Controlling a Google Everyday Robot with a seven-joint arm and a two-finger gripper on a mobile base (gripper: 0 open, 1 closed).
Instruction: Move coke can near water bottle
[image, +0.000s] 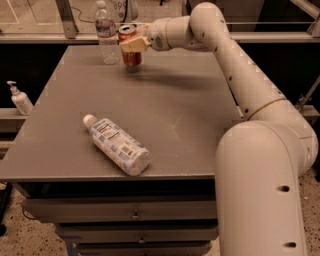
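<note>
The red coke can (131, 54) with a silver top stands low at the far left part of the grey table (175, 115), its base at or just above the surface. My gripper (132, 44) is shut on the coke can, its pale fingers (134, 45) wrapped across the can's upper half. The slim clear water bottle (106, 34) with a thin label band stands upright just left of the can, a small gap between them. My arm reaches in from the right over the table's far edge.
A fatter bottle (117, 146) with a white-and-blue patterned label lies on its side near the table's front left. A small white pump dispenser (20, 99) stands on a ledge left of the table. Drawers sit under the tabletop.
</note>
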